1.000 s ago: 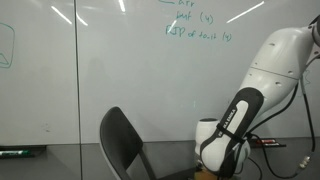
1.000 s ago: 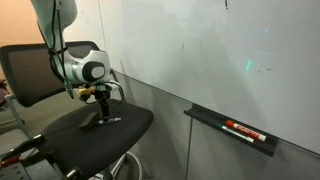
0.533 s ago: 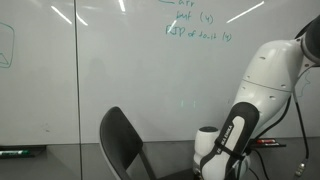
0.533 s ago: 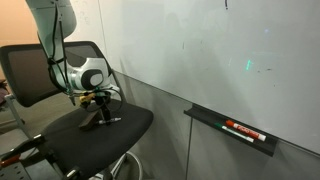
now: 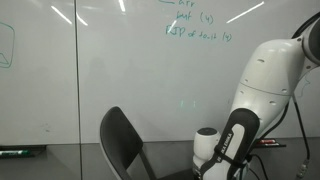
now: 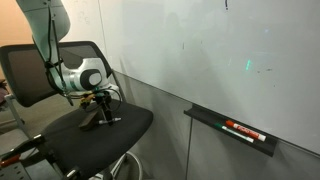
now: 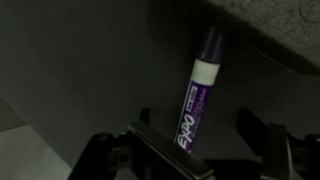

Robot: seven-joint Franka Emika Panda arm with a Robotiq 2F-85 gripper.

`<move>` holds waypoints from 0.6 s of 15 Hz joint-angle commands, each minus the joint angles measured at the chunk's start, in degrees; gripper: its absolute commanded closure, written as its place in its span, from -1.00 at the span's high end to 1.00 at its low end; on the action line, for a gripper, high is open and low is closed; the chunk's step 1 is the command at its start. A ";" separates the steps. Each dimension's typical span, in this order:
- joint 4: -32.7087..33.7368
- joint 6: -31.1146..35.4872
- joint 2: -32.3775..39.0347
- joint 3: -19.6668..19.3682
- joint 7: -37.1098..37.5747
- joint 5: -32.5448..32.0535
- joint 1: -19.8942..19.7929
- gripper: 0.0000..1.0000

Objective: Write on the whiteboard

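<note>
Claw [image 7: 197,142] wide open over chair seat [image 6: 70,130], purple Expo marker [image 7: 203,85] btwn fingers [image 7: 283,150], not gripped.

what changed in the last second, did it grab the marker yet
The arm lowered, bringing the gripper down to the chair seat, over the purple marker. The jaws stand open on either side of the marker, so nothing is grasped yet. The purple marker and the whiteboard stayed where they were.
</note>
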 commanded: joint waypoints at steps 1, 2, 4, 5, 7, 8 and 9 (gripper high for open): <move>0.24 -0.04 0.55 -1.84 1.98 0.62 1.99 0.17; 0.34 -0.22 0.66 -1.62 1.91 0.69 1.64 0.02; 0.45 -0.38 0.87 -1.33 1.85 0.75 1.26 -0.29; 0.53 -0.50 0.85 -1.11 1.75 0.76 1.04 -0.43; 0.54 -1.10 0.58 -1.58 1.99 0.52 1.61 -0.72; 0.46 -1.62 0.42 -2.14 2.32 0.37 2.11 -0.79; 0.32 -1.81 0.16 -1.75 2.06 0.45 1.65 -0.83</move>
